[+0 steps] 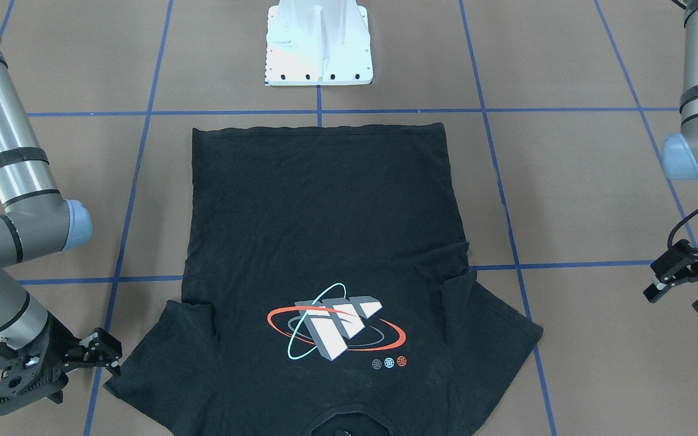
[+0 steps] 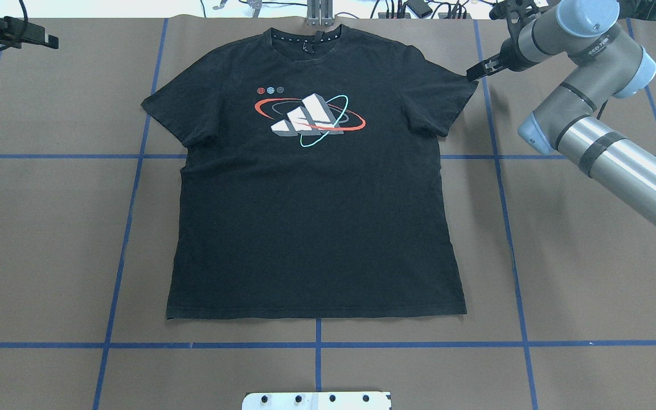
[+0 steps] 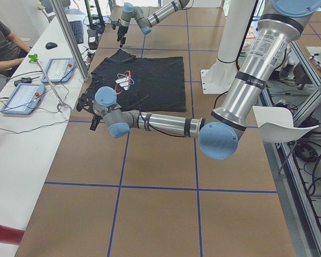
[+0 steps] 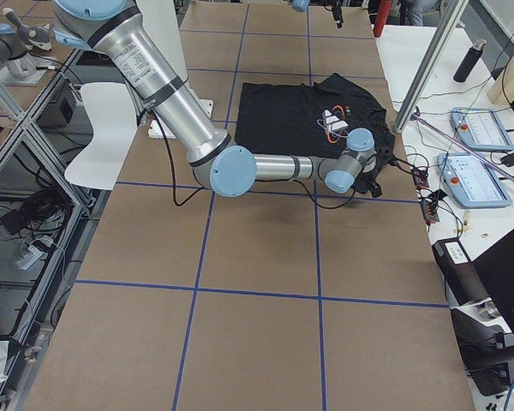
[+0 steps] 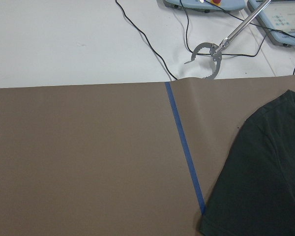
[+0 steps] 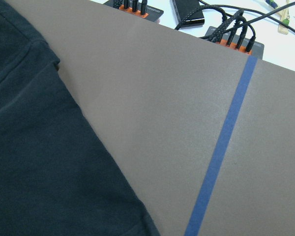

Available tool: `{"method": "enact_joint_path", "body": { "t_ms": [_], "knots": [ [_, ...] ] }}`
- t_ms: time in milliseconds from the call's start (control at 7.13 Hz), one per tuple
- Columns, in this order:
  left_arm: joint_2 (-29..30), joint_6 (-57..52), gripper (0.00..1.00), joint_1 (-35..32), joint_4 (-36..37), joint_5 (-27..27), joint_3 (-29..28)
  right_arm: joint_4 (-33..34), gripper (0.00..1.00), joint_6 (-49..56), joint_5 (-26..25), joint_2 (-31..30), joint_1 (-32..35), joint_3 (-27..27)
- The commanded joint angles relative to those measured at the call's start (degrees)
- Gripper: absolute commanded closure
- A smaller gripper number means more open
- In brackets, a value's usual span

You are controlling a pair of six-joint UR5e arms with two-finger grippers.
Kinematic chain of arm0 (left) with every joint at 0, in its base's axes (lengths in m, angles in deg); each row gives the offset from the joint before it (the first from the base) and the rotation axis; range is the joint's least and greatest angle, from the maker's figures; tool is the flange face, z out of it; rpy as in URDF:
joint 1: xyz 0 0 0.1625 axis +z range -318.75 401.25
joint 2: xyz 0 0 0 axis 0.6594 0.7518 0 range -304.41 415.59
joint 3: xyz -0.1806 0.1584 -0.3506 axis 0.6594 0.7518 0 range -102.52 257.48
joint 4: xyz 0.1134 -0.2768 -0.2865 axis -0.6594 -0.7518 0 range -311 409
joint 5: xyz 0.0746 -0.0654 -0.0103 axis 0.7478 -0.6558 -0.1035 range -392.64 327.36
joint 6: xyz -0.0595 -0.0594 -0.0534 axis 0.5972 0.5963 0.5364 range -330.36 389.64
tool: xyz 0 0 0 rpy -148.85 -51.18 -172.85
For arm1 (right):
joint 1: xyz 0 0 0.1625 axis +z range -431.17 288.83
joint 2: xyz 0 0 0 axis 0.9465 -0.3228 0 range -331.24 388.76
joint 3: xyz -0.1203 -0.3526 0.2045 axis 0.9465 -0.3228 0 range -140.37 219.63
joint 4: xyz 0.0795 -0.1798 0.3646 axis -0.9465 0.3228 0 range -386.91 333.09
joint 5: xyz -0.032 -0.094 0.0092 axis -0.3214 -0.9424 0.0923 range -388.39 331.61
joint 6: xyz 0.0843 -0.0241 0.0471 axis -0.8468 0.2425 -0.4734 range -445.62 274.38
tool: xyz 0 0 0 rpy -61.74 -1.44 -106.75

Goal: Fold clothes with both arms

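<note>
The black T-shirt (image 1: 325, 230) (image 2: 316, 228) lies flat on the brown table, logo (image 1: 337, 330) up, collar at the far edge from the robot. My right gripper (image 1: 113, 357) is low at the outer edge of the shirt's right sleeve (image 2: 471, 74), open, holding nothing. Its wrist view shows the sleeve (image 6: 34, 147) and bare table. My left gripper (image 1: 682, 297) is open and empty, well off the shirt's left sleeve, near the far left corner (image 2: 49, 41). Its wrist view shows the sleeve edge (image 5: 265, 172).
The white base pedestal (image 1: 319, 42) stands at the near edge behind the shirt's hem. Blue tape lines (image 2: 316, 344) grid the table. Cables, tablets and a metal grabber tool (image 5: 206, 54) lie past the far edge. An operator (image 3: 0, 43) sits there.
</note>
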Motion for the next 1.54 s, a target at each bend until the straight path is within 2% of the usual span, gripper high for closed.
{"method": "enact_joint_path", "body": {
  "t_ms": [0, 561, 701, 841, 1402],
  "knots": [
    [0.02, 0.03, 0.00, 0.00, 0.00, -0.09, 0.05, -0.33, 0.08, -0.03, -0.22, 1.94, -1.14, -2.95],
    [0.02, -0.06, 0.00, 0.00, 0.08, 0.00, 0.23, -0.24, 0.24, -0.03, -0.22, 2.65, -1.41, -4.72],
    [0.02, 0.02, 0.00, 0.00, 0.09, 0.00, 0.23, -0.24, 0.34, -0.03, -0.31, 2.65, -1.50, -4.72],
    [0.02, 0.11, 0.00, 0.00, 0.17, 0.00, 0.40, -0.07, 0.40, -0.12, -0.22, 2.65, -1.50, -4.72],
    [-0.06, 0.20, 0.00, 0.00, 0.17, 0.00, 0.58, 0.02, 0.43, -0.12, -0.22, 2.74, -1.67, -6.04]
  ]
}}
